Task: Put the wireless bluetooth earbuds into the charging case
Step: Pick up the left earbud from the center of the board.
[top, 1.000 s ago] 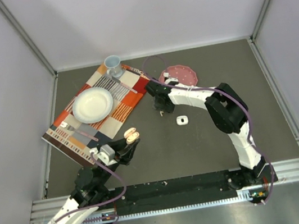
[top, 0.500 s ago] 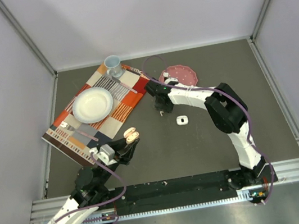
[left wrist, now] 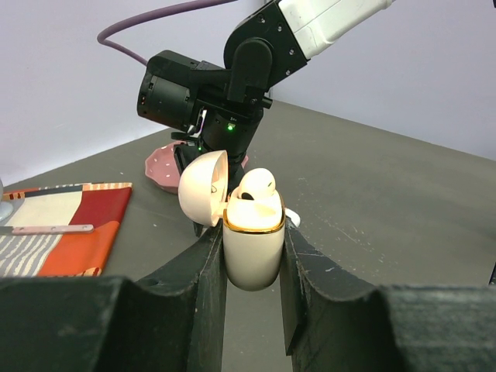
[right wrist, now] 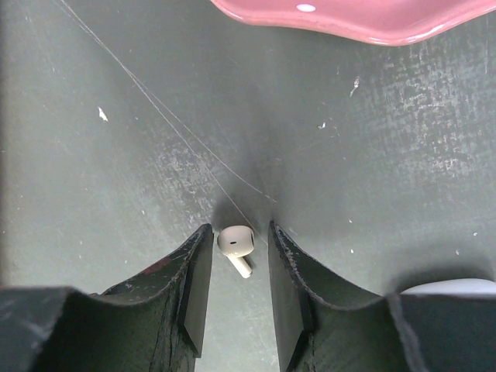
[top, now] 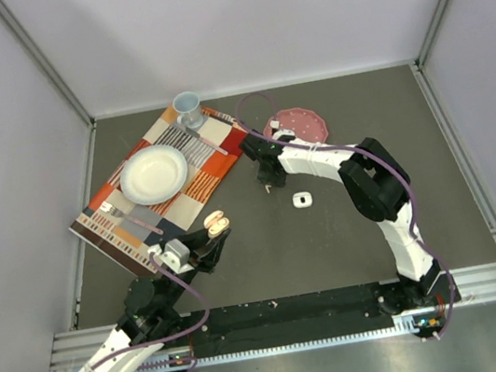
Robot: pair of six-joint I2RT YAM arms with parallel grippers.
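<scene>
Right gripper [right wrist: 239, 232] straddles white stemmed earbud [right wrist: 235, 242] near pink plate [right wrist: 349, 19], unclenched, ready to pick; left gripper [left wrist: 252, 232] clamps open cream charging case [left wrist: 253, 252] upright for insertion.

- No text, label, brand, number or sign can be read in any of the three views.
- The charging case [left wrist: 253, 240] shows only a plain cream shell with a gold rim line, and no lettering is legible on it.
- The right arm's wrist housing [left wrist: 186, 97] carries a small green indicator light [left wrist: 230, 126]. Any print near it is too small to tell.
</scene>
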